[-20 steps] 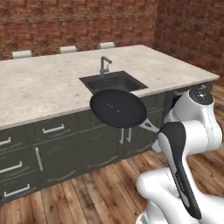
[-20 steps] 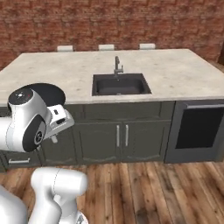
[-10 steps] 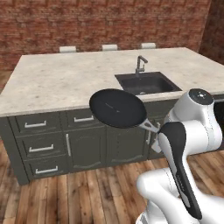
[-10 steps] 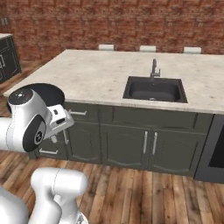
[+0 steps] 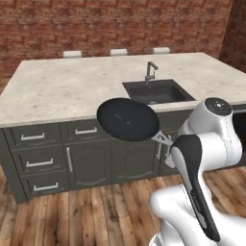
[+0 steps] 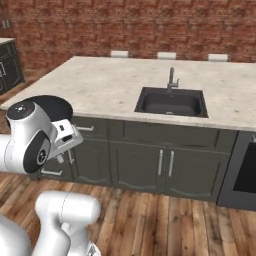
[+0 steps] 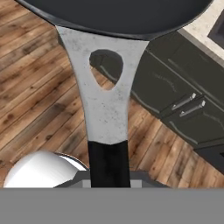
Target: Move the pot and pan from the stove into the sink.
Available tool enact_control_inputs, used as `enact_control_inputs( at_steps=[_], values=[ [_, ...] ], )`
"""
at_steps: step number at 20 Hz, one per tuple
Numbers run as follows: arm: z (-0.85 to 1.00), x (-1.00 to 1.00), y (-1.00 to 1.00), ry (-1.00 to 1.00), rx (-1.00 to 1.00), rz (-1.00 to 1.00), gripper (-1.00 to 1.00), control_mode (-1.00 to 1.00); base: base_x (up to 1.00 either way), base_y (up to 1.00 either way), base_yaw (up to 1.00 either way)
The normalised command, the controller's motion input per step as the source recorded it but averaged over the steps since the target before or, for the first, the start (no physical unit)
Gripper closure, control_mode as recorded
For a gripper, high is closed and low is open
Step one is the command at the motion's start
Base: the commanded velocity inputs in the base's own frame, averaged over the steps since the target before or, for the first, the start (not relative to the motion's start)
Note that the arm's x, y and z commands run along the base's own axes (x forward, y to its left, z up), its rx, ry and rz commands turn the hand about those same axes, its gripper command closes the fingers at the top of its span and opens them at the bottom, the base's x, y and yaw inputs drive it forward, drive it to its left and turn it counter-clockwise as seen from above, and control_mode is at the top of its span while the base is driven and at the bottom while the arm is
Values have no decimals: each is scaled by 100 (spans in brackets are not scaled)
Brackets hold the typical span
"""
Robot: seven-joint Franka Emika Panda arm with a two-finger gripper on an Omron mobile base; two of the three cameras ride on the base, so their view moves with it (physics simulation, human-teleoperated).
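Gripping the pan by its handle, fingers closed, out in front of the cabinets, short of the sink. Handle's silver neck with hole clear in hand view; faucet in base views.

1. The pan is hanging in the air in front of the cabinet fronts, over open wood floor.
2. The counter top is lying bare on the way to the sink.
3. The faucet is standing at the sink's far rim, leaving the near edge open.
4. The basin is lying open, nothing sitting inside.
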Motion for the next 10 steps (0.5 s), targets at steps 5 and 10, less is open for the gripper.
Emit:
enact_control_inputs(
  at_steps=[5,10],
  values=[
    [0,0,0,0,0,0,100,100,0,-73,6],
    [0,0,0,0,0,0,100,100,0,-77,6]
  ],
)
